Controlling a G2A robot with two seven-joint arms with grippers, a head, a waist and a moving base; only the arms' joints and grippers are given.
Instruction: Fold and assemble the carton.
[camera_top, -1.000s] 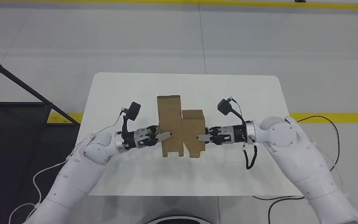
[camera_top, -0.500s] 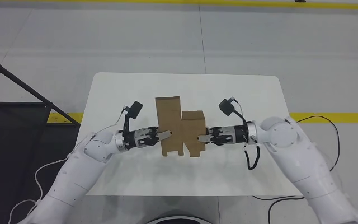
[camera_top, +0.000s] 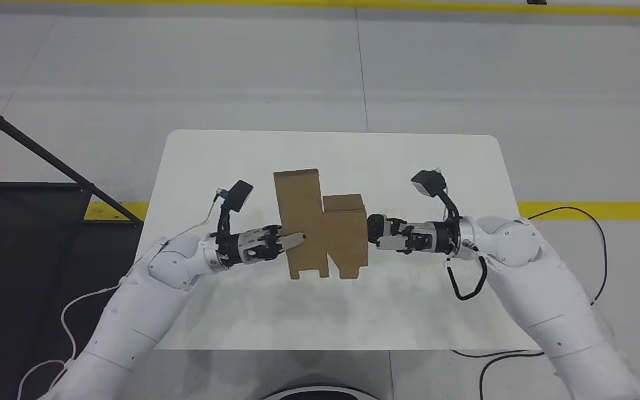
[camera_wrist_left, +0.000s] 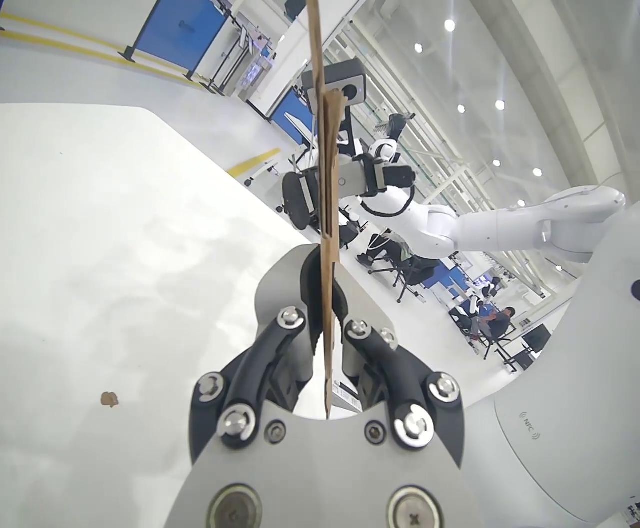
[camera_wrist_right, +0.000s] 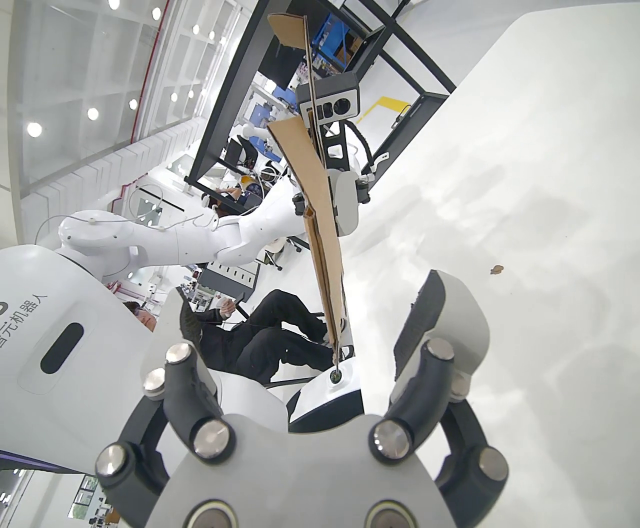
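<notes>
Item: flattened carton (camera_top: 320, 225), spanning between my two sets of fingers, held over the surface (camera_top: 200, 170). My left fingers (camera_wrist_left: 280, 295) are clamped tight on one edge. My right fingers (camera_wrist_right: 450, 315) stand wide apart with the opposite edge between them, touching neither and holding nothing. Risks, as I judge: on one grip alone the sheet may sag or pivot, so my right fingers close off-centre, crush a flap, or miss the edge.

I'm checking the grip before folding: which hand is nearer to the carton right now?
Left. The left hand is clamped on one edge of the carton; the right hand is open, straddling the opposite edge, apparently without touching it.
</notes>
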